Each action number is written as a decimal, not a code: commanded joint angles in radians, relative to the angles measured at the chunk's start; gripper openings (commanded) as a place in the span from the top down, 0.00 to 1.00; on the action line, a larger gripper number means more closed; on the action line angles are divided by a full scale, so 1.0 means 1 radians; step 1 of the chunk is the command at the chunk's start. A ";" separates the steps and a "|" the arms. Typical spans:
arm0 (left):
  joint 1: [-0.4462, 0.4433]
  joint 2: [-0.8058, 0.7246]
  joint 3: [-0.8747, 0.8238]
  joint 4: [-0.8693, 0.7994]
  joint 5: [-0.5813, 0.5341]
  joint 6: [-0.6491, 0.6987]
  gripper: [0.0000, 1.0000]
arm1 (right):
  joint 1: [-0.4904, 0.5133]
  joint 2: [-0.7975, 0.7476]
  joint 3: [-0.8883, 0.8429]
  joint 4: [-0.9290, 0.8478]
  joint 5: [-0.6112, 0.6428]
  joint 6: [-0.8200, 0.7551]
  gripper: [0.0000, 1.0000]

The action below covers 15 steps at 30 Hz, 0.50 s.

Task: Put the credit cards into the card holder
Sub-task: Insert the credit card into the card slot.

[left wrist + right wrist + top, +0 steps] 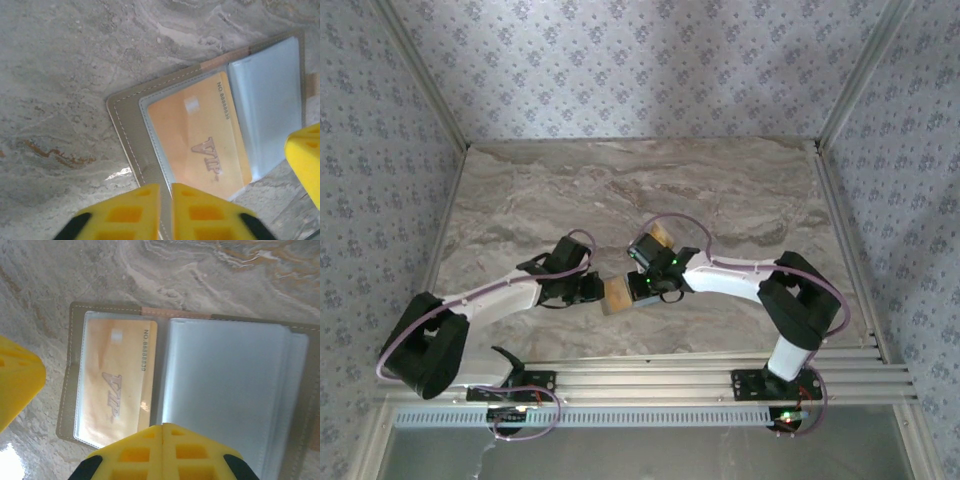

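Observation:
The card holder [225, 390] lies open and flat on the marble table, gray border out and pale clear sleeves up. One yellow-orange credit card [117, 375], marked VIP, sits inside its left sleeve [200, 135]. My left gripper [166, 187] is shut with only a slit between its tips, which sit over the holder's stitched border [127, 115] at the near left corner. My right gripper [163, 427] is shut with nothing in it, its tips above the fold next to the card. From above, both grippers are apart, with the card in the holder [617, 296] showing between them. A small yellow-orange patch [662, 235] shows behind the right wrist; I cannot tell what it is.
Patterned walls enclose the marble table [570, 190] at the back and on both sides. A ribbed aluminium rail [670, 375] runs along the near edge by the arm bases. Bare table stretches behind the holder.

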 commanded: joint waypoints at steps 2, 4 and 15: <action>0.011 0.043 0.020 -0.001 0.017 0.009 0.95 | 0.007 0.035 0.033 0.009 -0.030 -0.013 0.94; 0.011 0.067 0.020 0.018 0.026 0.013 0.98 | 0.006 0.053 0.036 0.020 -0.043 -0.012 0.94; 0.013 0.145 -0.015 0.075 0.023 0.017 0.98 | 0.008 0.099 0.042 0.036 -0.074 -0.010 0.97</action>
